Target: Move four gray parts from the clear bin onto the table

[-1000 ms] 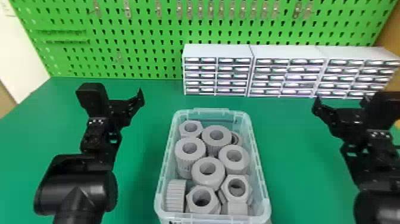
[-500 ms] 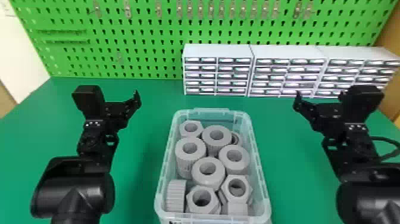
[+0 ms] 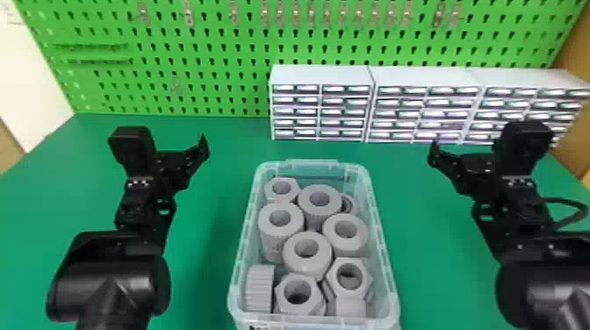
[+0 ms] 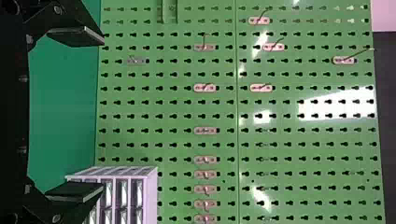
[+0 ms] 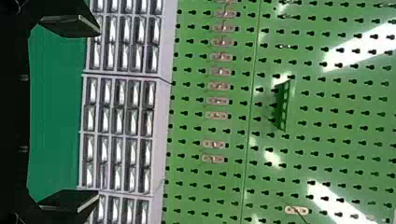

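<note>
The green table point(image 3: 206, 263) carries the clear bin point(image 3: 383, 245). The left end effector point(image 3: 175, 162) is left of the bin, the right end effector point(image 3: 467, 162) right of it; both have fingers spread wide. Gray parts point(image 3: 319, 213) sit crowded inside the bin.

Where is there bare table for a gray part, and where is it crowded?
Green table shows between the clear bin and the left arm, between bin and right arm, and in a strip before the drawer cabinets. Crowded: inside the bin, where gray parts sit packed together.
</note>
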`<move>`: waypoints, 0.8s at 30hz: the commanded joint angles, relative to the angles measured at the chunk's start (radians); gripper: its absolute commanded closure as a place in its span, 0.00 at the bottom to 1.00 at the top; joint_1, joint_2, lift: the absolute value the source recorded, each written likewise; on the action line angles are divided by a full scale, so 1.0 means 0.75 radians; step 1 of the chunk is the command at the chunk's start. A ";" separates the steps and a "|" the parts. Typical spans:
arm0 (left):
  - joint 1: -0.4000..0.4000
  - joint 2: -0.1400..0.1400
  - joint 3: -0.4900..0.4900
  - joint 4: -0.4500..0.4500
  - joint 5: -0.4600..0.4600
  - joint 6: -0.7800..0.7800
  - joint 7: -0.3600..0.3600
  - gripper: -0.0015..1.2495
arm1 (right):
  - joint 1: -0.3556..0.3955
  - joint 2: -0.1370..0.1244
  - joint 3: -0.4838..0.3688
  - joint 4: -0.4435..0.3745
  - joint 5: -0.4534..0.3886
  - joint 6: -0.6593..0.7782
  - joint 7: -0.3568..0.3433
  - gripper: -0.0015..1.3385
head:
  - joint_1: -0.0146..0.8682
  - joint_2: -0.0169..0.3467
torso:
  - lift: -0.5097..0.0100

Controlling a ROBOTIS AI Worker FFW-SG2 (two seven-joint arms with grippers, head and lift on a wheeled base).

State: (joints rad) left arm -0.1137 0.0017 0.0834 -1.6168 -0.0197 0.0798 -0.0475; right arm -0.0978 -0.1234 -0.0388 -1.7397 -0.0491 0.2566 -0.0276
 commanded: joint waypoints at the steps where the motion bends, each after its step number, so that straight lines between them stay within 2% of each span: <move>1: 0.000 -0.006 -0.005 0.000 -0.002 0.000 0.000 0.15 | -0.011 -0.001 0.011 -0.028 0.002 0.075 0.000 0.06 | 0.80 0.24 | 0.88; 11: 0.000 -0.006 -0.017 0.000 -0.011 0.006 0.000 0.15 | -0.074 -0.046 0.078 -0.086 -0.029 0.226 0.002 0.06 | 0.80 0.24 | 0.88; 24: 0.002 -0.006 -0.023 0.000 -0.017 0.012 0.000 0.15 | -0.172 -0.052 0.125 -0.174 -0.047 0.550 0.018 0.07 | 0.80 0.24 | 0.88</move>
State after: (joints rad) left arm -0.1122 0.0017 0.0667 -1.6168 -0.0311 0.0876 -0.0475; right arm -0.1976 -0.1626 0.0403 -1.8566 -0.0766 0.5897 -0.0213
